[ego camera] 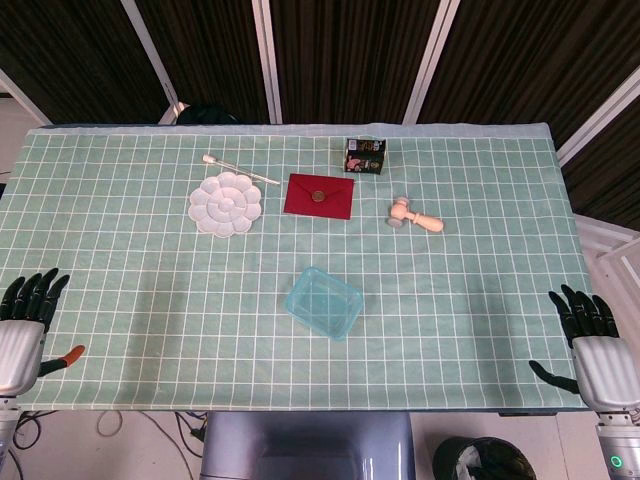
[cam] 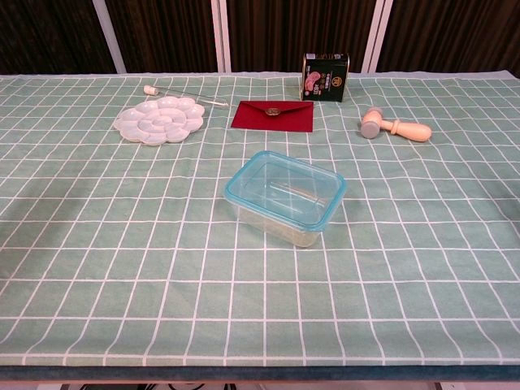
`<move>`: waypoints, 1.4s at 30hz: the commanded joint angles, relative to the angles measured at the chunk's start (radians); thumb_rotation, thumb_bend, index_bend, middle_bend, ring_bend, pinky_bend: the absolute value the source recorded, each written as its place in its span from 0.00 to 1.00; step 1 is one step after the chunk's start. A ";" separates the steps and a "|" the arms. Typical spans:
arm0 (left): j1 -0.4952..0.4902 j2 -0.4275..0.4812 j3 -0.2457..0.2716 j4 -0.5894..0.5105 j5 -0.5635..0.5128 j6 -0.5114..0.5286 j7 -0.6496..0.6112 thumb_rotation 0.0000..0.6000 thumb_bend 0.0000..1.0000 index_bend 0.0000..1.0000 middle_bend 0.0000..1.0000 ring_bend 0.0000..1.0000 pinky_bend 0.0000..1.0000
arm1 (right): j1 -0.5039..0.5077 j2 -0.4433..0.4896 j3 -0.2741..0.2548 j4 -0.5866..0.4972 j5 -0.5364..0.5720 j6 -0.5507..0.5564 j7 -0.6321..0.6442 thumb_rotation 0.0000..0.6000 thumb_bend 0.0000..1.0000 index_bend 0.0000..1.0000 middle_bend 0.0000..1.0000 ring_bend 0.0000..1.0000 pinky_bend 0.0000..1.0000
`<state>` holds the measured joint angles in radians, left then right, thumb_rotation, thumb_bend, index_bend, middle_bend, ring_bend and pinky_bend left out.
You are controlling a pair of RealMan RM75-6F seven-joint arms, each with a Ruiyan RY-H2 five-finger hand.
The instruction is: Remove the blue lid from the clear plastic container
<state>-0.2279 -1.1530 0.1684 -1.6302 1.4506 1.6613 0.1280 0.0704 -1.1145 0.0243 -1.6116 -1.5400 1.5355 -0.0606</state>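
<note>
A clear plastic container with a light blue lid on top sits near the middle of the green checked tablecloth, turned at an angle. My left hand rests at the table's front left corner with fingers spread and nothing in it. At the front right corner my right hand lies the same way, fingers apart and empty. Both hands are far from the container. Neither hand shows in the chest view.
Behind the container lie a white flower-shaped palette, a thin white stick, a dark red envelope, a small dark box and a small wooden mallet.
</note>
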 commanded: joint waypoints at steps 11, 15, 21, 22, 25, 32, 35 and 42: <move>-0.016 0.015 -0.039 -0.082 0.017 -0.086 0.041 1.00 0.00 0.00 0.00 0.00 0.03 | -0.001 -0.003 0.005 -0.002 0.011 -0.016 0.009 1.00 0.26 0.00 0.00 0.00 0.00; -0.082 0.024 -0.077 -0.174 -0.015 -0.194 0.121 1.00 0.00 0.00 0.00 0.00 0.03 | 0.002 -0.006 0.012 -0.004 0.021 -0.023 0.010 1.00 0.26 0.00 0.00 0.00 0.00; -0.244 0.011 -0.192 -0.335 -0.142 -0.408 0.276 1.00 0.00 0.00 0.00 0.00 0.03 | 0.005 -0.012 0.020 -0.007 0.039 -0.035 0.010 1.00 0.26 0.00 0.00 0.00 0.00; -0.272 0.004 -0.213 -0.351 -0.174 -0.439 0.307 1.00 0.00 0.00 0.00 0.00 0.03 | 0.005 -0.013 0.021 -0.007 0.040 -0.037 0.010 1.00 0.26 0.00 0.00 0.00 0.00; -0.375 -0.038 -0.291 -0.385 -0.314 -0.534 0.420 1.00 0.00 0.00 0.00 0.00 0.03 | 0.008 -0.017 0.025 -0.009 0.048 -0.045 0.012 1.00 0.26 0.00 0.00 0.00 0.00; -0.589 -0.177 -0.400 -0.348 -0.618 -0.653 0.620 1.00 0.00 0.00 0.00 0.00 0.03 | 0.015 -0.024 0.039 -0.009 0.081 -0.068 0.017 1.00 0.26 0.00 0.00 0.00 0.00; -0.672 -0.232 -0.423 -0.317 -0.743 -0.682 0.682 1.00 0.00 0.00 0.00 0.00 0.03 | 0.019 -0.024 0.045 -0.012 0.099 -0.080 0.013 1.00 0.26 0.00 0.00 0.00 0.00; -0.869 -0.343 -0.441 -0.235 -1.018 -0.691 0.807 1.00 0.00 0.00 0.00 0.00 0.03 | 0.025 -0.023 0.057 -0.022 0.131 -0.101 0.007 1.00 0.26 0.00 0.00 0.00 0.00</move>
<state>-1.0013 -1.4285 -0.2507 -1.9141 0.5392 0.9866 0.8646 0.0947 -1.1379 0.0814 -1.6333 -1.4097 1.4345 -0.0540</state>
